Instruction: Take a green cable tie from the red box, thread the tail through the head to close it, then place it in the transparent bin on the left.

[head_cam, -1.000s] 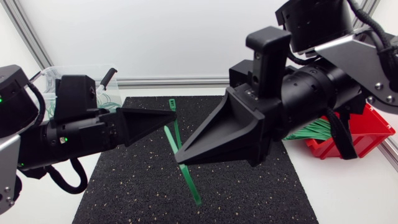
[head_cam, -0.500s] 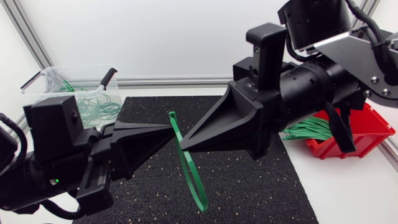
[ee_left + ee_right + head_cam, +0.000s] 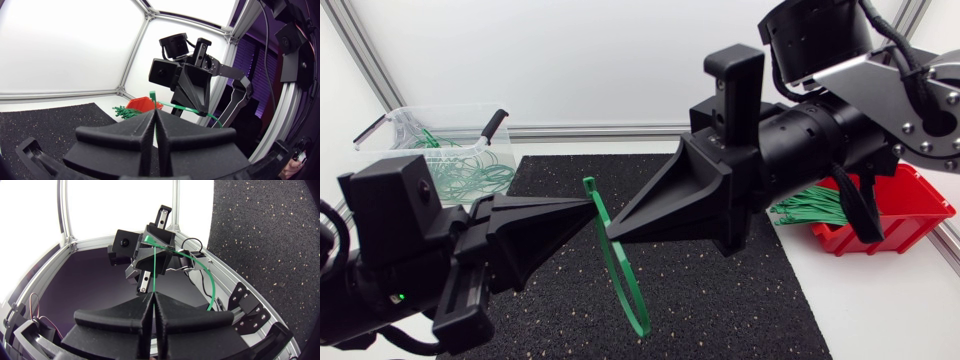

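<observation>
My left gripper [image 3: 588, 212] is clenched on the green cable tie [image 3: 620, 285] just under its head. The head therefore stands free above my fingertips, where the tail can come to it. My right gripper [image 3: 612, 230] is pressed closed on the same tie, tip almost against tip with the left one. The rest of the strap bows out from between both pairs of jaws and hangs down under them, toward the black mat [image 3: 720, 300].

I judge this is the threading step: two grips so near to each other give control of the small ends, and the loop is left free to bend. Whether the tail is already inside the head, I cannot tell.

The red box [image 3: 910, 215] with the spare ties [image 3: 810, 210] lies behind my right gripper. The transparent bin [image 3: 395, 125], with closed ties [image 3: 470, 170] inside, is behind my left gripper, well apart.
</observation>
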{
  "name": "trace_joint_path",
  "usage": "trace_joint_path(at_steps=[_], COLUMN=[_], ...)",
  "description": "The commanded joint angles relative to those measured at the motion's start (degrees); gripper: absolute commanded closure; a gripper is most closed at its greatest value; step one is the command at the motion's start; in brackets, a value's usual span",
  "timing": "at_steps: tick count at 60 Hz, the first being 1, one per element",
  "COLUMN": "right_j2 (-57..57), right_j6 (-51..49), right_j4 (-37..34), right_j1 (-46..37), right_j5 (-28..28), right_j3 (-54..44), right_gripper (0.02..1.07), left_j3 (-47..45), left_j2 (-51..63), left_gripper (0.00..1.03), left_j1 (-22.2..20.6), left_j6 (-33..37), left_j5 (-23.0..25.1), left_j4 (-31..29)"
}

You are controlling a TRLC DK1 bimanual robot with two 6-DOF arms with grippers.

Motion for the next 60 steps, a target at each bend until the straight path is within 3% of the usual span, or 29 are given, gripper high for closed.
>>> trace_joint_path(at_steps=[1,20,60], right_j2=[0.6,4.1,3.9], right_j6=[1.9,2.8,2.4], right_j4=[-1.1,-3.1,-1.8], right_j1=[-0.2,-0.5,-1.6], right_j5=[0.2,0.9,0.8], right_j3=[2.6,8.0,4.1], right_gripper=[1.01,1.01,1.01], left_j3=[-0.8,-0.2,1.9], left_j2=[-0.4,2.2,4.7], left_gripper=[1.0,1.0,1.0], left_j1=[-0.5,0.1,1.4], left_j6=[0.7,-2.6,-4.6], left_j5=[-0.5,-2.3,-4.6], left_j4=[0.2,3.5,7.0])
